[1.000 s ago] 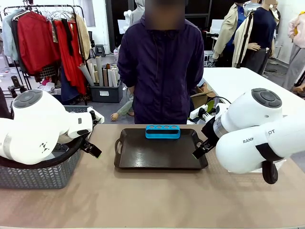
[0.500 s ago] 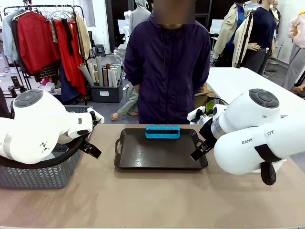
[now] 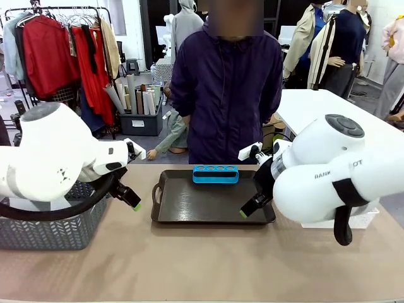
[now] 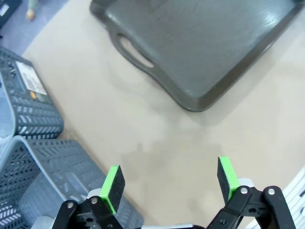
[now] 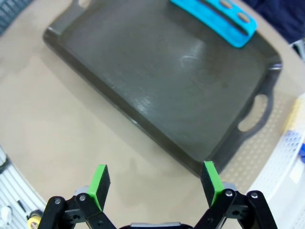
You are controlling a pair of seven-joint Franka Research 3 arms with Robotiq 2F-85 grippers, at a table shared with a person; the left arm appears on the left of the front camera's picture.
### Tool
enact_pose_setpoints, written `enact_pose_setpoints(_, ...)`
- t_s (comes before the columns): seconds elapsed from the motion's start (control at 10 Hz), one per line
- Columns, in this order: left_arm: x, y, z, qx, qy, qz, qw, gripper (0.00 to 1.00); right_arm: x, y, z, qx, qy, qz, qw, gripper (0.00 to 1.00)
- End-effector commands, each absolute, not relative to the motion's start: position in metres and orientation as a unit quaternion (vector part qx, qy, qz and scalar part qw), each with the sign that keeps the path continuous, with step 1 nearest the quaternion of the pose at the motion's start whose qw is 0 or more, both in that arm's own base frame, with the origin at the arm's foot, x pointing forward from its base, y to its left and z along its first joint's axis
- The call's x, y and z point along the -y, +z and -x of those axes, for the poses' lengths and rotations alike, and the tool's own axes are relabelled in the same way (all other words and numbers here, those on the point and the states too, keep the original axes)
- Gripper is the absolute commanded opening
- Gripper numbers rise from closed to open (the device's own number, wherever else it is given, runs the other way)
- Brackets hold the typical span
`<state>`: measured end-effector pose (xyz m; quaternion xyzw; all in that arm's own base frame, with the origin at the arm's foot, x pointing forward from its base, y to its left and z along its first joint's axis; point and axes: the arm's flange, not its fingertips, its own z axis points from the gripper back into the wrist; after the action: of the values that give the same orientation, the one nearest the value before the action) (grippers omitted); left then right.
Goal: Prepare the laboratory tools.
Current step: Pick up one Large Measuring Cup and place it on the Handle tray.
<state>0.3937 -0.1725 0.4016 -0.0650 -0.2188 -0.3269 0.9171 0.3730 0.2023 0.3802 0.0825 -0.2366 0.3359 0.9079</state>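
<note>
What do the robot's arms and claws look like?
The left arm and right arm are white rounded shells with grey joint caps and black cables; the right bears dark lettering. The left claw and right claw are black with bright green pads.

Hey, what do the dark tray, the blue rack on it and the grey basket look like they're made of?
The dark tray is probably moulded plastic, matte with a dull sheen, going by its rounded rim and cut-out handles. The blue rack is likely plastic too: smooth, with an evenly bright colour. The grey basket looks like matte plastic with moulded lattice walls.
</note>
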Motion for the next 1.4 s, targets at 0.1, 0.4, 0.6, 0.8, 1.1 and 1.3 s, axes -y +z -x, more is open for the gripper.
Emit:
enact_pose_setpoints(0.1, 0.155, 0.432, -0.403, 0.216, -0.353, 0.129, 0.901, 1.00, -0.191, 0.419, -0.381, 0.203, 0.357, -0.123, 0.904, 1.00)
enact_pose_setpoints(0.4, 0.151, 0.467, -0.415, 0.248, -0.389, 0.168, 0.871, 1.00, -0.190, 0.463, -0.383, 0.215, 0.360, -0.115, 0.900, 1.00)
enact_pose_setpoints(0.6, 0.149, 0.491, -0.425, 0.267, -0.395, 0.176, 0.861, 1.00, -0.181, 0.502, -0.387, 0.217, 0.390, -0.116, 0.887, 1.00)
enact_pose_setpoints(0.8, 0.147, 0.512, -0.438, 0.275, -0.404, 0.177, 0.854, 1.00, -0.171, 0.528, -0.390, 0.235, 0.403, -0.120, 0.876, 1.00)
enact_pose_setpoints(1.1, 0.140, 0.546, -0.454, 0.299, -0.406, 0.185, 0.844, 1.00, -0.154, 0.566, -0.391, 0.254, 0.426, -0.134, 0.858, 1.00)
enact_pose_setpoints(1.3, 0.141, 0.567, -0.463, 0.312, -0.410, 0.181, 0.838, 1.00, -0.139, 0.594, -0.390, 0.273, 0.414, -0.153, 0.855, 1.00)
